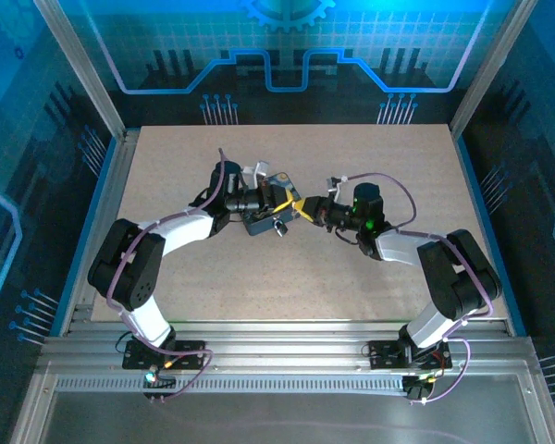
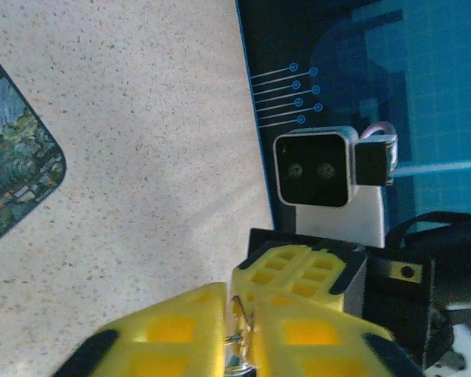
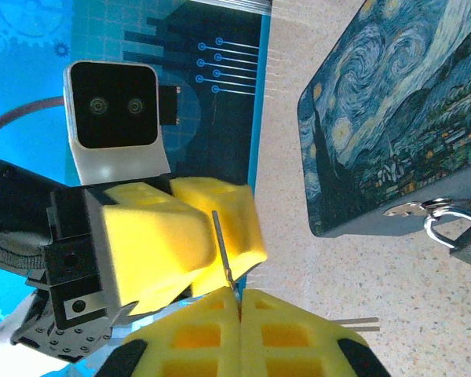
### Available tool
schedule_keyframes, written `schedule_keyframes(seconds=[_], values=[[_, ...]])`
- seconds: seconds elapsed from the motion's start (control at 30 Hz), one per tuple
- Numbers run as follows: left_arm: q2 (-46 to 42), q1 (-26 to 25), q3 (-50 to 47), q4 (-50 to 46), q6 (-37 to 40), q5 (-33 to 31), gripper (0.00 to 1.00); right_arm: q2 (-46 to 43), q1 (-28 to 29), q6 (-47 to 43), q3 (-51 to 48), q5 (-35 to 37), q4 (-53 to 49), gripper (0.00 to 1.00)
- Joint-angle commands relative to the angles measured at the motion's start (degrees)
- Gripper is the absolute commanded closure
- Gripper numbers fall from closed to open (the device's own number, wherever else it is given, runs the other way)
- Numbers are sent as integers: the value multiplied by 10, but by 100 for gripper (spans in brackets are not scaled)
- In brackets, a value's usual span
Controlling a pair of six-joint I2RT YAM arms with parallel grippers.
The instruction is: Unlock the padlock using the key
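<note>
My right gripper (image 3: 240, 302) is shut on the key (image 3: 222, 247), whose thin blade sticks up from between its yellow fingers. In the left wrist view the same key (image 2: 242, 322) lies in a narrow gap between the jaws of my left gripper (image 2: 237, 302), which stand slightly open. The two grippers meet tip to tip, left gripper (image 1: 291, 201) against right gripper (image 1: 304, 208), just right of the box. The small padlock (image 3: 455, 228) hangs by its silvery shackle from the box's hasp, also visible as the padlock (image 1: 279, 227) at the box's near side.
The dark box (image 3: 392, 110) with a blue swirl picture lies on the speckled table (image 1: 370, 277); its corner shows as the box (image 2: 16, 173) at the left. Blue cage walls and metal posts ring the table.
</note>
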Motion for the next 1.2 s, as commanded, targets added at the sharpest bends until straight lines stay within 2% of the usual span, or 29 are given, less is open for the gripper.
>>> schedule_keyframes(seconds=[0.0,0.1,0.23,0.4,0.8,1.07,1.17], values=[[6,9,-6,8,8,20,68,-27,-1,-73,26,-18,-75,100],[7,9,12,-37,44,50,54,-32,-3,-156,57,-38,-193,100],[10,10,34,-101,98,75,49,-29,-12,-205,79,-75,-245,100],[8,10,36,-106,116,97,56,-20,-15,-253,105,-90,-327,100],[5,10,31,-110,132,115,73,-12,-18,-281,134,-107,-362,100],[9,10,31,-107,132,116,77,-6,-18,-298,145,-116,-388,100],[9,9,33,-109,133,119,83,-3,-17,-302,150,-116,-397,100]])
